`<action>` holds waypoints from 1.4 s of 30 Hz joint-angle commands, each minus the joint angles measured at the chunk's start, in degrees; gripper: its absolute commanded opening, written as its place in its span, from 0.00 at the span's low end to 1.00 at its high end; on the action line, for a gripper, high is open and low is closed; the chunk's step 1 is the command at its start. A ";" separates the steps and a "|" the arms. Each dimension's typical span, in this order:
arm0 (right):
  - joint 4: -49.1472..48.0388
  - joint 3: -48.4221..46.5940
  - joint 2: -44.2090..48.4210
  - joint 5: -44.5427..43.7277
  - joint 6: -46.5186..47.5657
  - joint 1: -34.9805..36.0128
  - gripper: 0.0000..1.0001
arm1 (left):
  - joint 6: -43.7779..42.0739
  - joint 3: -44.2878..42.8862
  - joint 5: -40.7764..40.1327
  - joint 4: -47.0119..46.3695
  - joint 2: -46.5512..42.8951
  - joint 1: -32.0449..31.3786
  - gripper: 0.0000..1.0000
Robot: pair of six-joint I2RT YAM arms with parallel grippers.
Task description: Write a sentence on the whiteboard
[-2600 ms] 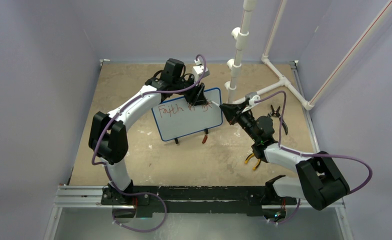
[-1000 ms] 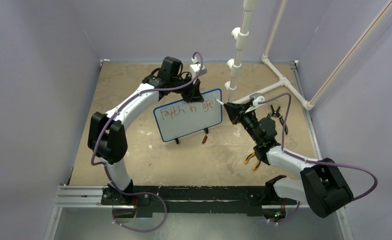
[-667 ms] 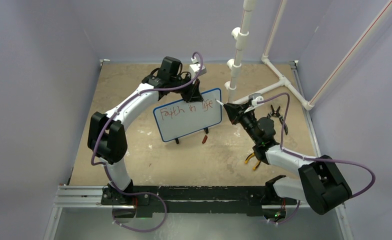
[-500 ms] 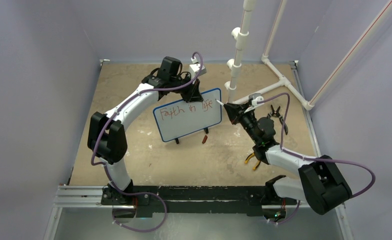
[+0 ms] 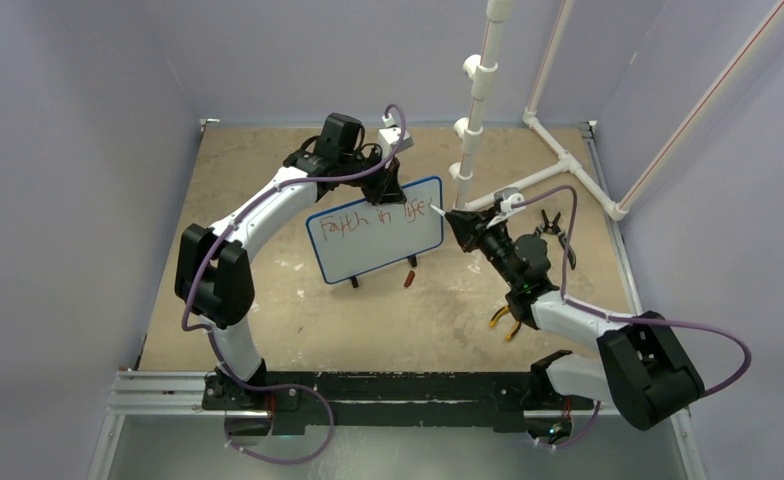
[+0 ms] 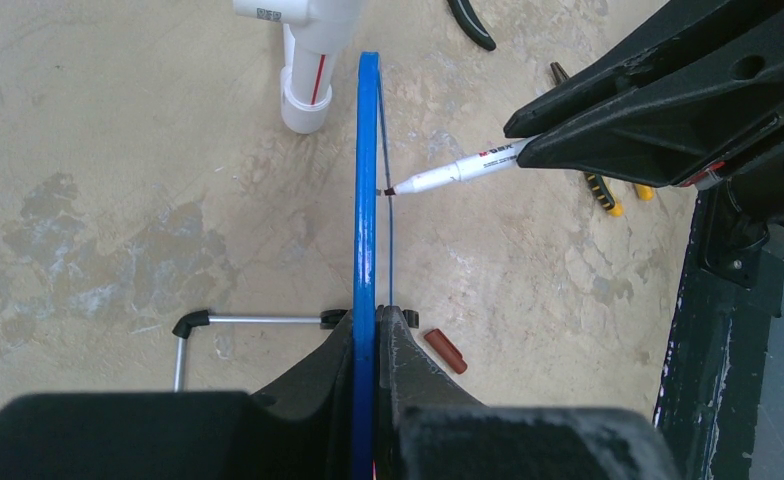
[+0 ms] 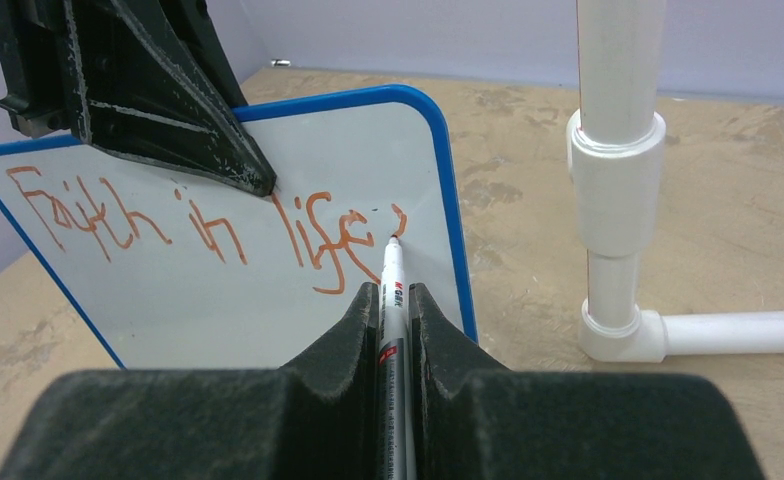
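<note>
the whiteboard (image 5: 368, 250) stood upright mid-worktop (image 5: 268, 170), its top rim clenched in the left jaws to brace it against writing pressure. the right jaws grasped the marker (image 7: 392, 268), tip at the board to extend the sentence (image 7: 308, 240) past "life".

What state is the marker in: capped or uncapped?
Uncapped: the marker shows a bare tip at the whiteboard; a red cap lies loose nearby.

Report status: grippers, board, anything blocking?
Left gripper shut on whiteboard rim. Right gripper shut on marker, tip at end of sentence. PVC pipe beside, not blocking.
</note>
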State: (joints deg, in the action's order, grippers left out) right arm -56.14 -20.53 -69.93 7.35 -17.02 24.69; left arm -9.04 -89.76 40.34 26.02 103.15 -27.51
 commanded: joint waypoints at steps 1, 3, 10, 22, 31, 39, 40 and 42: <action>-1.75 1.02 3.06 0.87 0.42 -0.19 0.00 | -2.02 0.50 -0.80 -0.23 -2.38 0.21 0.00; -0.71 0.99 3.47 -1.80 0.25 -0.21 0.00 | -2.05 0.55 -0.79 -0.20 -2.44 0.18 0.00; 0.66 0.13 2.61 -5.95 -0.04 -0.17 0.00 | -2.02 0.51 -0.62 -0.25 -2.43 0.18 0.00; -1.01 -1.93 -0.72 -5.08 0.65 -0.18 0.00 | -2.20 0.65 -0.08 -0.23 -2.17 0.24 0.00; -0.44 -1.22 -1.61 -0.17 0.77 -0.18 0.00 | -2.04 0.77 -0.26 -0.55 -1.99 0.26 0.00; 3.75 -2.33 -2.04 -6.25 -0.21 -0.17 0.00 | -1.86 0.80 -0.52 -0.73 -2.08 0.23 0.00; 4.24 -2.63 -2.17 -7.09 -0.35 -0.19 0.00 | -1.86 0.79 -0.52 -0.75 -2.12 0.21 0.00; 4.62 -2.75 -2.24 -8.35 -0.56 -0.21 0.00 | -1.86 0.81 -0.52 -0.72 -2.21 0.24 0.00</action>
State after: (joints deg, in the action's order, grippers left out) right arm -53.45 -20.78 -71.31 4.43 -17.37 24.73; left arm -8.60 -89.52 39.79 25.65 103.04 -27.38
